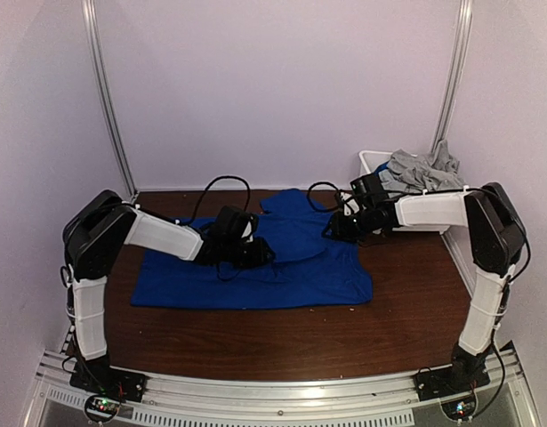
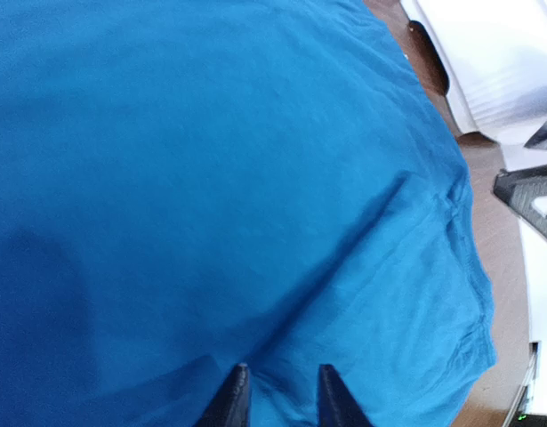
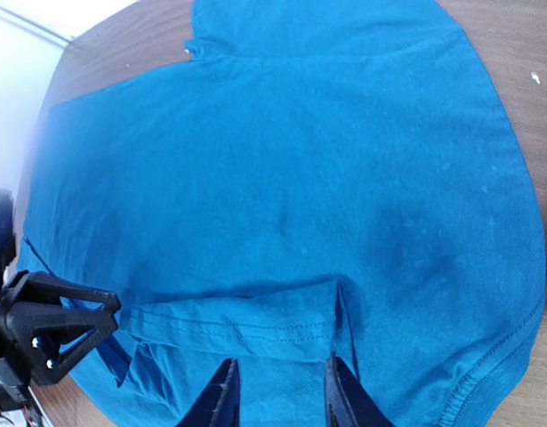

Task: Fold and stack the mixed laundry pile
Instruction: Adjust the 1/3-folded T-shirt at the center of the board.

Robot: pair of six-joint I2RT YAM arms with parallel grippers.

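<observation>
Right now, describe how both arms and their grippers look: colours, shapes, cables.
The left arm and right arm match: white shells on the long links, bulky black housings at the joints. Thin black cables loop loosely off each forearm. The left gripper and right gripper are black, each with two slim dark fingers tapering to points. The bases are black, bolted to a silver rail.

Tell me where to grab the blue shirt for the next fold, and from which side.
Take the blue shirt at its right edge, coming in from the right, low over the table. It lies flat, so only an edge lets a pincer finger slip under. That edge looks curved but uncovered, so it is probably the easiest.
</observation>
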